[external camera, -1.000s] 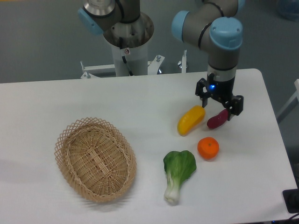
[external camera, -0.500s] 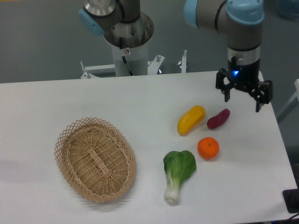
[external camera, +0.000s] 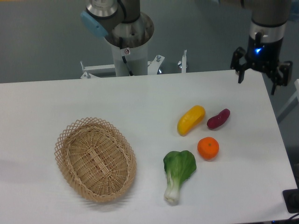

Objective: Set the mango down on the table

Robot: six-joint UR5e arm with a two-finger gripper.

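The mango (external camera: 190,120), a smooth yellow-orange oval, lies on the white table (external camera: 140,102) right of centre, tilted with its upper end to the right. My gripper (external camera: 257,87) hangs high over the table's far right corner, well up and to the right of the mango. Its fingers (external camera: 241,74) are spread apart with nothing between them.
A dark purple-red tuber (external camera: 218,118) lies just right of the mango. A round orange (external camera: 208,148) sits below them, with a green leafy vegetable (external camera: 178,174) to its lower left. A woven wicker basket (external camera: 95,158) stands at the left. The robot's base column (external camera: 126,42) rises behind the table.
My gripper has risen and swung away to the right, from just above the mango and tuber to the far right corner. The mango stays on the table.
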